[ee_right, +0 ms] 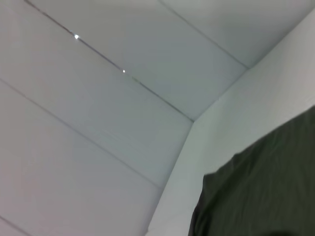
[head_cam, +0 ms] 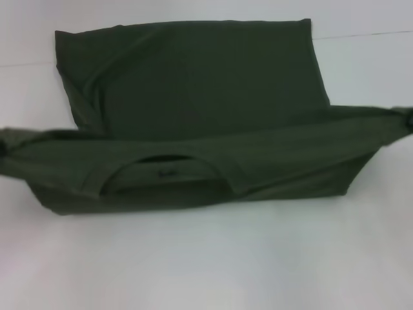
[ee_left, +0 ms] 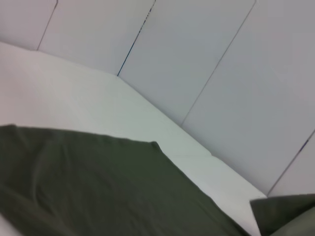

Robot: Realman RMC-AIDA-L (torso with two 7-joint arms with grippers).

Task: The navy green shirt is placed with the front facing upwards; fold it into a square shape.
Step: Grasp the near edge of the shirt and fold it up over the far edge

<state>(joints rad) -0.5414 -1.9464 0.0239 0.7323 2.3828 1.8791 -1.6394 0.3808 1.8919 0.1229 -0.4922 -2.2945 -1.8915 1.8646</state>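
One navy green shirt [head_cam: 206, 84], long axis left-right, collar nearest.

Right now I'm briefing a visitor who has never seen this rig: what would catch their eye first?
The navy green shirt dominates the white table. Its near part is lifted and stretched taut across the head view, neckline facing the camera. Only a sliver of the right tool and left tool shows at the stretched ends.

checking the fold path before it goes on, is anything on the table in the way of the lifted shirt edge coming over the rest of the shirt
Nothing visible is. The navy green shirt lies alone on the white table; its near edge is stretched out toward both frame edges, where the left gripper and right gripper barely show. The flat part beyond has nothing lying on it.
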